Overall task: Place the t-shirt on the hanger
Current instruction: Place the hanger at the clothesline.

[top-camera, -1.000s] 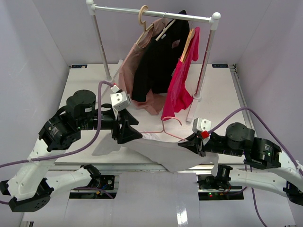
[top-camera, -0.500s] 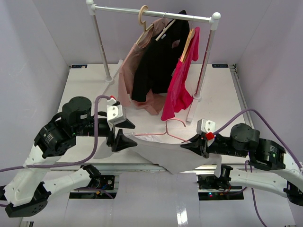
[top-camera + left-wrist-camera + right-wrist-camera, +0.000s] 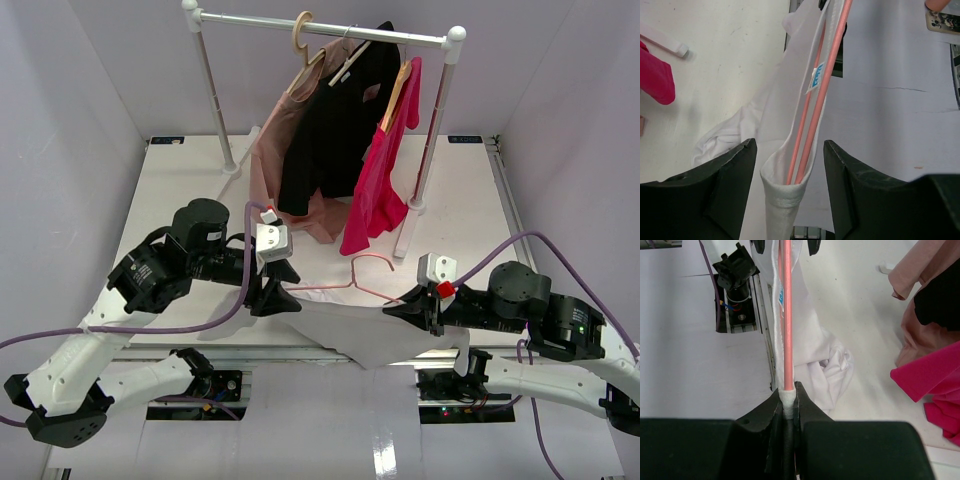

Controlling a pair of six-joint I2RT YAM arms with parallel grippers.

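t-shirt point(image 3: 365, 335): lower centre of top view, hanger point(image 3: 325, 287) threaded inside. Fabric thin, limp, light; likely slips on slick wire. Best hold: shoulder seam over wire tip. Right gripper point(image 3: 787, 396) pinches t-shirt over hanger end. Left gripper point(image 3: 787, 150) spread, straddling opposite shoulder.

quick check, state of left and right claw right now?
Left claw: open; the t-shirt edge with the hanger inside sits in the gap.
Right claw: closed on t-shirt fabric wrapped over the hanger's end.
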